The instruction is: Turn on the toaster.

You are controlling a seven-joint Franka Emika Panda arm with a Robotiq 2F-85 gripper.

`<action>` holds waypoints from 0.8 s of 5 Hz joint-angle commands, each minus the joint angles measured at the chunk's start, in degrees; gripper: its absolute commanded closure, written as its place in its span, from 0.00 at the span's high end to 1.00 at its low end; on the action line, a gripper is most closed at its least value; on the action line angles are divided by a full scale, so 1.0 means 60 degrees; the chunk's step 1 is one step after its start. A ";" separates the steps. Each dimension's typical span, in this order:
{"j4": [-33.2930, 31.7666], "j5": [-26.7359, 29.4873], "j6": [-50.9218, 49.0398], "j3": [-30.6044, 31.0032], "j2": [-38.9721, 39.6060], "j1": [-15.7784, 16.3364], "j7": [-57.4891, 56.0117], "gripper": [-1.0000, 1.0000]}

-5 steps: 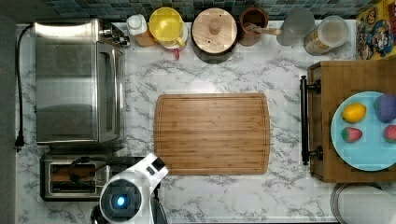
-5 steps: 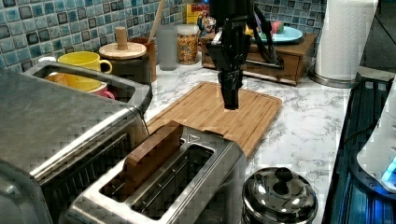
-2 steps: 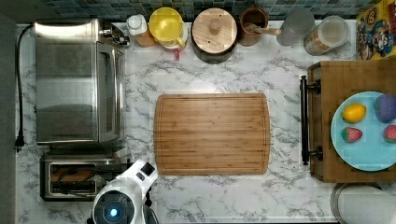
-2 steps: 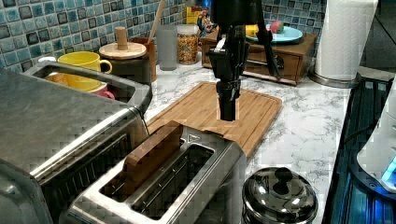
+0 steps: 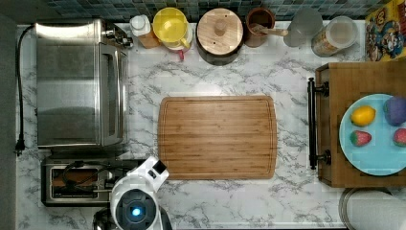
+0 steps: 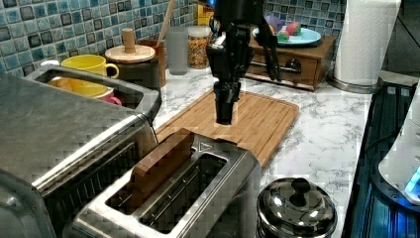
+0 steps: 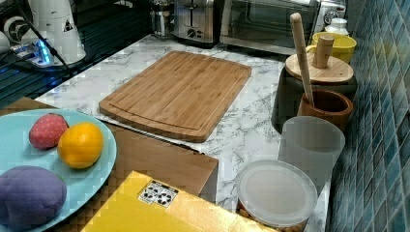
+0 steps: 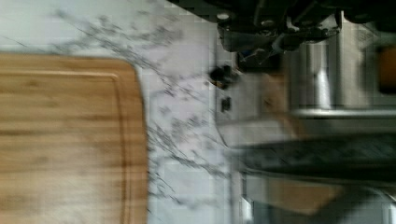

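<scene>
The gripper [image 6: 225, 116], nearly closed, hangs just above the toaster's [image 6: 198, 198] end nearest the cutting board [image 6: 247, 116].

Brushed-steel toaster [image 6: 198, 193] upright beside the toaster oven, bread in one slot

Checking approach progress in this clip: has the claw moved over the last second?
Yes. In the left view the claw has shifted a little toward the toaster, hanging just past its far end.
</scene>
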 commanded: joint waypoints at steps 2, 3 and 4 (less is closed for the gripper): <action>0.0683 0.0530 -0.0597 0.0043 0.0416 0.0439 -0.0747 0.00; 0.0736 0.0118 -0.0255 0.0204 0.0702 0.0332 -0.0178 0.00; 0.0655 -0.0142 0.0206 0.0325 0.1023 0.0030 0.0356 0.00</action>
